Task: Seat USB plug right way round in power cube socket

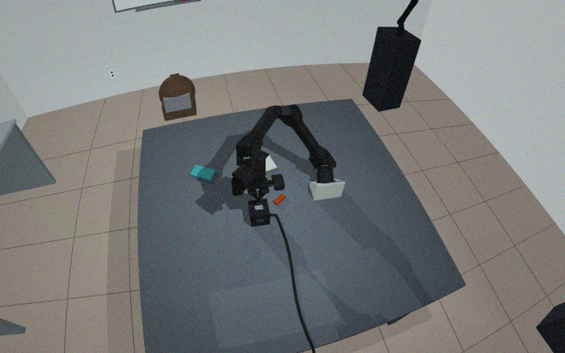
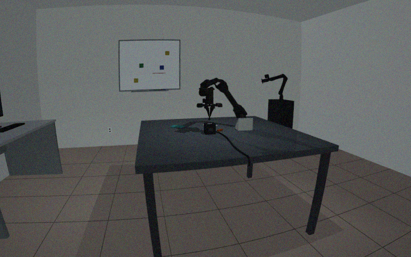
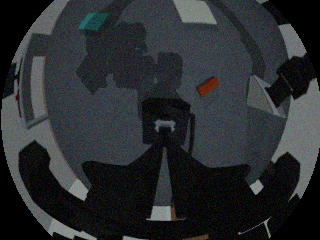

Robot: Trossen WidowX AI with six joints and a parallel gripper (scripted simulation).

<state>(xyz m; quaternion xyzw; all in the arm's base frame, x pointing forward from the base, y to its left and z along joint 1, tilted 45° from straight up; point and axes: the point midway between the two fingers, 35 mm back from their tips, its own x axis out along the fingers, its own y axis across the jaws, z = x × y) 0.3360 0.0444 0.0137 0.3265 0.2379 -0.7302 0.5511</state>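
Note:
The black power cube stands on the dark table, with a small pale socket area on its top. My gripper points straight down above the cube and is shut on the USB plug. The exterior view shows a small gap between the fingertips and the cube's top. The plug is a tiny dark shape at the fingertips, against the black cube in the wrist view. Which way round it is turned, and whether its end touches the socket, I cannot tell.
An orange block lies close beside the cube. A black cable runs from the cube over the table's edge. A teal block and a white item lie farther off.

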